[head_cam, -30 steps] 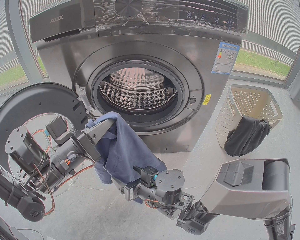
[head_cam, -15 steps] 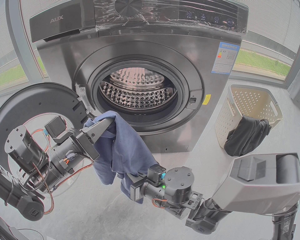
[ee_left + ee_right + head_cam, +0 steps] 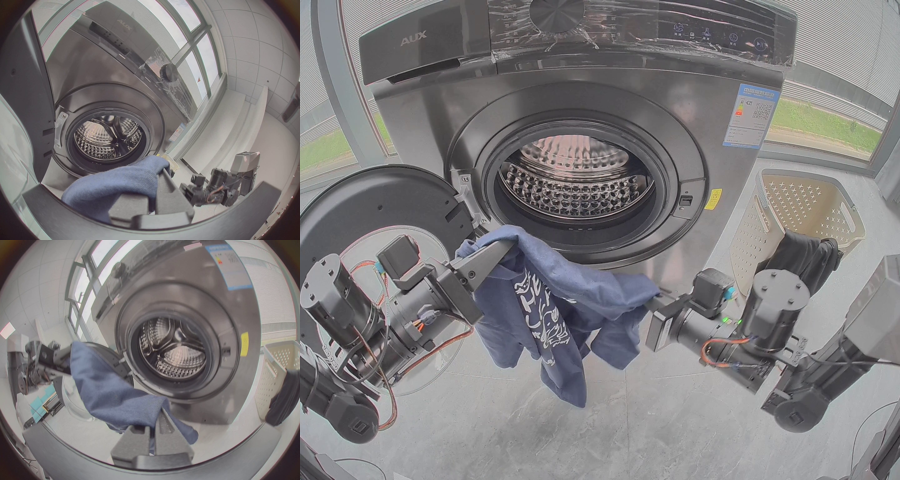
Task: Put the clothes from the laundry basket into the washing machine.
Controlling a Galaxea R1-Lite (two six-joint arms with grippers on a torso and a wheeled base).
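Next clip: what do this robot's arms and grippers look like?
Both arms are chains of dark grey cylindrical joint housings. The left arm carries looping orange cables; the right arm shows orange wires, a small green light and a pale grey upper casing. The left gripper and right gripper each have dark grey, wedge-shaped jaws.
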